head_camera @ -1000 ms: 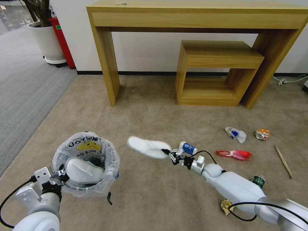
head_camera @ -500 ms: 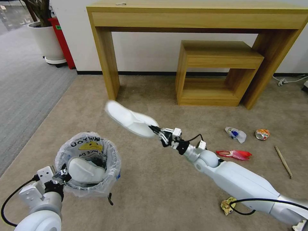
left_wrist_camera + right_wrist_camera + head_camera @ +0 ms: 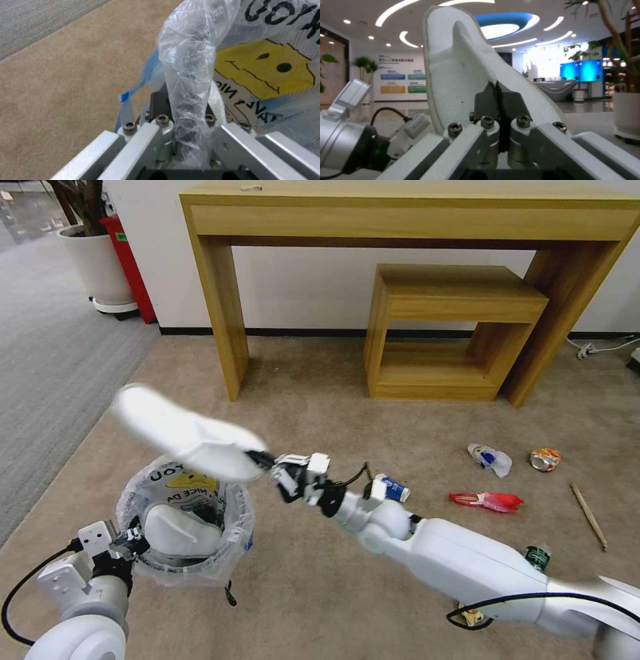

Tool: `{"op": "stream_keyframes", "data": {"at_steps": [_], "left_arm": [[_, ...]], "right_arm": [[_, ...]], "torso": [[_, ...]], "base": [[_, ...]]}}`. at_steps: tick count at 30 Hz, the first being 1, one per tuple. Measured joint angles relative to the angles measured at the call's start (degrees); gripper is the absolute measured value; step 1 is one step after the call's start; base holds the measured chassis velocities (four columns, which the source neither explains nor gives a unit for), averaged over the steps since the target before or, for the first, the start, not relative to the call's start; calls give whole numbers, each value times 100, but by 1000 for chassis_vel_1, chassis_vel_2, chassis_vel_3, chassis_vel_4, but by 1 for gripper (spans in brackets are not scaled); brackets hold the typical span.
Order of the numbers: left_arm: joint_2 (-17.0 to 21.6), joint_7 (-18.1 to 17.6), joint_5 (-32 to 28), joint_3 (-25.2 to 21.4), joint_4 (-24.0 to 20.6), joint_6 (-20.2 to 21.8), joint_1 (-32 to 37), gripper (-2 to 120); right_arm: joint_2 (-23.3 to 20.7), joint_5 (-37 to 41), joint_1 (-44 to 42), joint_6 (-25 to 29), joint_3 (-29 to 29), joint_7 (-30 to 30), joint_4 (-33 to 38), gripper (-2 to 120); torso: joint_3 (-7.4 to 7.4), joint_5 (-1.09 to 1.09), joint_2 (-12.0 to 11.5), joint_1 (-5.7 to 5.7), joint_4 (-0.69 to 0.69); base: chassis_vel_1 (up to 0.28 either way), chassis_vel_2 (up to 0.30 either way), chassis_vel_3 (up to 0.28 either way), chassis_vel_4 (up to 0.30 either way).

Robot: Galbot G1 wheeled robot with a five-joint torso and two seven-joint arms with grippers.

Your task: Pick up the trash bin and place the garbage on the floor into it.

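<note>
White terry cloth makes up the flat slipper (image 3: 183, 433) that the right gripper (image 3: 265, 463) pinches by one end; in the right wrist view its dark pads (image 3: 486, 100) are pressed together on the slipper's edge (image 3: 460, 67). This held slipper hangs in the air, angled up and away to the left, its gripped end above the far rim of the small round dark trash bin (image 3: 187, 527).

That bin is lined with a clear crinkly plastic bag (image 3: 233, 513) printed with black letters and a yellow face mark (image 3: 266, 72). A second white slipper (image 3: 180, 531) lies inside it, toe toward the right side. The left gripper (image 3: 127, 545) is clamped on the bin's near-left rim; the left wrist view shows its jaws closed on the dark rim through a fold of the bag (image 3: 188, 100).

On the beige short-pile carpet floor (image 3: 320, 593) to the right lie a blue-and-white paper cup (image 3: 390, 488) on its side just behind the right arm, a red wrapper (image 3: 487, 501), a crumpled white-and-blue piece (image 3: 491, 459), a crushed orange can (image 3: 545, 459), a wooden stick (image 3: 589, 507), and a small dark bottle (image 3: 535, 556) touching the arm's edge.
</note>
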Motion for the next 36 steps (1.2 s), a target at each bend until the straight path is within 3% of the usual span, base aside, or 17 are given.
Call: {"op": "stream_keyframes", "data": {"at_steps": [18,36], "left_arm": [[6,-27,-80,-78,-342,21,194,1],[14,-44,-163,-87,-443,21,231,1]], "right_arm": [[1062,-348,-105,234,-522,-85,-1040,0],[996,-825,-158,309,-313,-91,-1335,0]], "torso": [[0,1,0,0,0],[0,2,0,0,-1]], "base": [[0,0,0,0],[0,0,0,0]]}}
